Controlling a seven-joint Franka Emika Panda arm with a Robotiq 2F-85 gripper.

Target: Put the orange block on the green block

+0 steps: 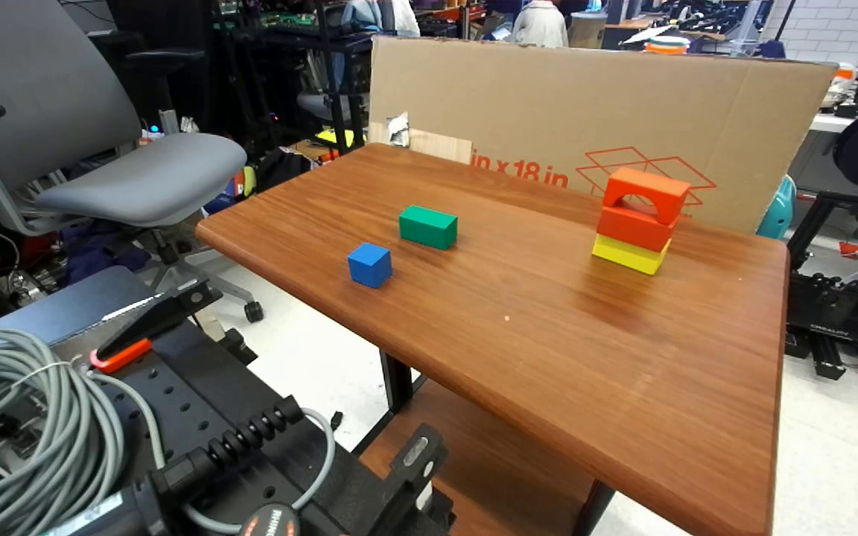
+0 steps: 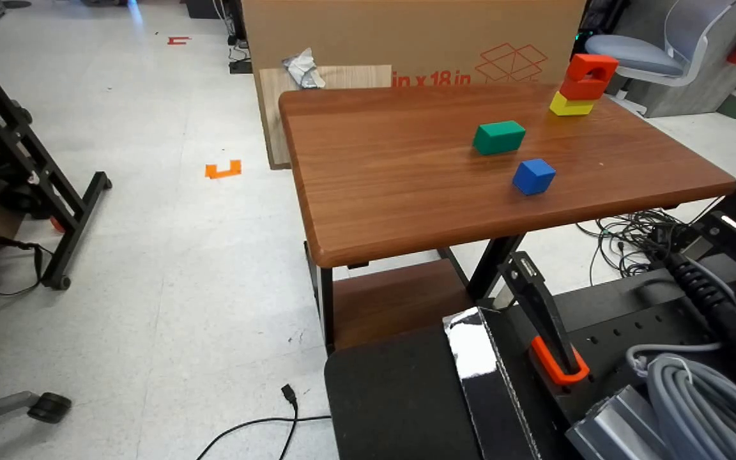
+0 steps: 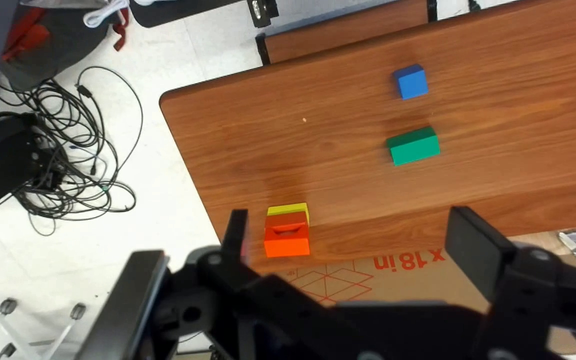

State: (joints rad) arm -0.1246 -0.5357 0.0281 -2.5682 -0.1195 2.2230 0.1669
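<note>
- Orange block (image 1: pixel 651 184), the arched piece, is sitting well apart from the green block (image 1: pixel 429 228), to its right in both exterior views; it is topping a stack, with an orange-red slab (image 1: pixel 631 228) lying directly beneath it and a yellow slab (image 1: pixel 626 254) bearing both on the bench (image 1: pixel 488 286).
- Going by its crisp edges and plain faces, it is probably handling like a light, stiff wooden toy, so breakage is hardly threatening.
- Its finish is looking smooth, so a weak or slanted squeeze is likely to be inviting a slip.
- For a hold, the solid band above the arched cut-out is offering good flat faces, and the two end faces are probably serving as well; gripping low would be risking a knock to the slab underneath, which is probably lying loose.
- Its two feet are likely to be needing a level landing along the green block's length, since the cut-out is leaving no support mid-span.
- Wide is how the tool (image 3: pixel 350 225) is standing in the wrist view, its fingers (image 3: pixel 475 245) holding nothing.
- Neither exterior view is showing the tool, so its height over the green block is going unseen; the wrist view's bottom edge is cutting off its body.
- From the wrist, the orange block is covering much of both slabs.
- In an exterior view the orange block (image 2: pixel 582 63) is nearly blending with the slab below, making their seam hard to follow; its underside is hiding altogether.
</note>
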